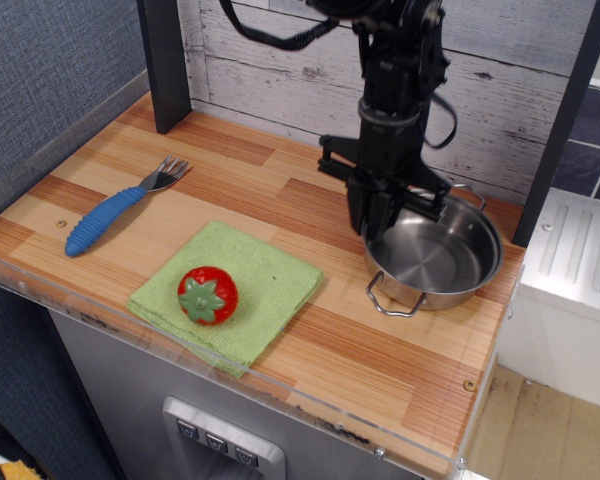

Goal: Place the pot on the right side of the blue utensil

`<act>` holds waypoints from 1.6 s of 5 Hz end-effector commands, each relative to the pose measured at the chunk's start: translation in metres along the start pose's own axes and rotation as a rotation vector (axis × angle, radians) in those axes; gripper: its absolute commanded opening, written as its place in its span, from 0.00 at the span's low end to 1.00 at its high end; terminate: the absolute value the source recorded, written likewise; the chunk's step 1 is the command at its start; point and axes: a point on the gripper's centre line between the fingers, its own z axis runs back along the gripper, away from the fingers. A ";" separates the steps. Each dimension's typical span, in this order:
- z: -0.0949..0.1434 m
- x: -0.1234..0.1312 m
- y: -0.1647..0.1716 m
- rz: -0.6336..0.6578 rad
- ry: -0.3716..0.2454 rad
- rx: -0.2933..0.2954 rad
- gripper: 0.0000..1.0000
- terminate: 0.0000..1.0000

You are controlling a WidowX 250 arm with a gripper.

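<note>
- The gripper (380, 222) hangs from the black arm (400, 70) at the pot's far-left rim, its jaws drawn nearly together on that rim, so it seems to have hold of the pot there.
- The pot (435, 262) is at the right end of the table, close to the right edge and near the white plank wall (270, 60); whether its base rests flat on the wood or is slightly raised I cannot tell.
- One wire handle of the pot points toward the near side, the other toward the far side.
- The fork (120, 207) lies on the left part of the table (380, 360), well apart from the pot, blue handle toward the near-left, tines toward the far-right.
- A green cloth (265, 285) lies between fork and pot, near the front edge, its right corner close to the pot but not touching.
- A red strawberry toy (207, 295) with green leaves sits on the near-left part of the cloth.
- A dark post (165, 60) stands at the far-left corner.
</note>
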 end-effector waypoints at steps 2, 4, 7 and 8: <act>0.051 -0.027 0.100 0.136 -0.083 0.012 0.00 0.00; 0.029 -0.055 0.164 0.263 -0.028 0.007 0.00 0.00; 0.016 -0.028 0.172 0.268 -0.032 0.020 0.00 0.00; 0.019 -0.025 0.178 0.286 -0.041 0.025 0.00 0.00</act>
